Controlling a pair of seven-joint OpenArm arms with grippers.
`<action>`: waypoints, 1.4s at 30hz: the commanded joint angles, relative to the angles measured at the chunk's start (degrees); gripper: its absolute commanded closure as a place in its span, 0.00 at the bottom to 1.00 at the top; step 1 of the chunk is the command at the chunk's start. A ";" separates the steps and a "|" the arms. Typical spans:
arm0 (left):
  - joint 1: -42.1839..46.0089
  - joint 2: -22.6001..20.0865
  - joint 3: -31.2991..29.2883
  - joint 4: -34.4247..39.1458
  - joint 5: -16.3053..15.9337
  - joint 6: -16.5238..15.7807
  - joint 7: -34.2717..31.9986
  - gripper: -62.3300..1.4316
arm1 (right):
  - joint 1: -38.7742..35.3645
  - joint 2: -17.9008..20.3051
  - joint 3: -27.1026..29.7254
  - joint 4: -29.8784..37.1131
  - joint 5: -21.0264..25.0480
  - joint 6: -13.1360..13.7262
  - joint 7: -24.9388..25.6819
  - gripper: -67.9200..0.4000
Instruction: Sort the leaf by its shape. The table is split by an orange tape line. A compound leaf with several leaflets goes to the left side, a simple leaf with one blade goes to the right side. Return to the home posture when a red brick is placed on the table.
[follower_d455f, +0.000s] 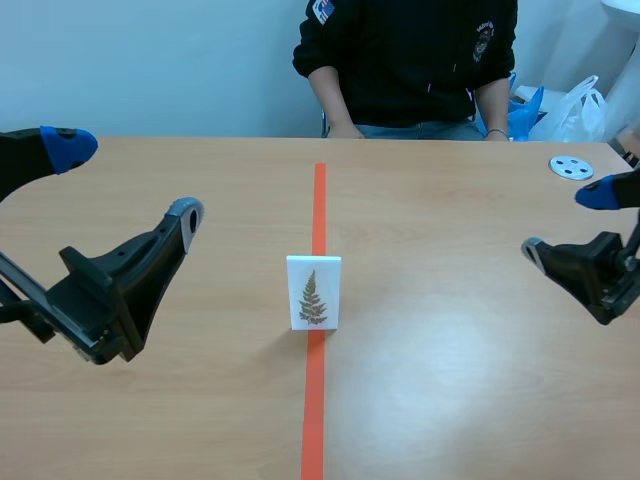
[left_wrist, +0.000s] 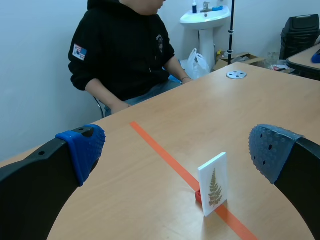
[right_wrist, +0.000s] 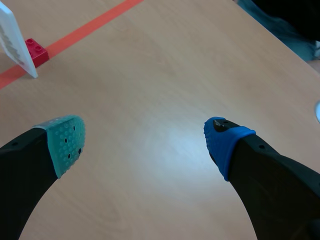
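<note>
Left end effector and right end effector hang open and empty. Between them, on the counter, a white card showing a brown, many-leafleted fern frond stands upright on the orange tape line, with a red brick behind it.

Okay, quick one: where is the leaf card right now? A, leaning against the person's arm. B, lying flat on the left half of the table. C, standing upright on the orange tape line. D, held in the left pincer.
C: the leaf card stands upright right on the orange tape line, with nothing gripping it.
</note>
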 joint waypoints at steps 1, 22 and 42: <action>0.13 -0.17 0.13 0.57 -0.39 0.11 -0.98 0.01 | 3.80 1.38 -1.97 0.52 0.85 -0.28 1.57 0.28; 0.11 -0.17 0.11 0.57 -0.39 0.11 -0.98 0.01 | 34.99 -14.38 -42.45 -24.13 -1.05 -0.35 2.43 0.28; 0.11 -0.17 0.11 0.57 -0.39 0.11 -1.01 0.01 | 37.05 -21.55 -49.40 -32.17 -7.41 -1.31 6.01 0.29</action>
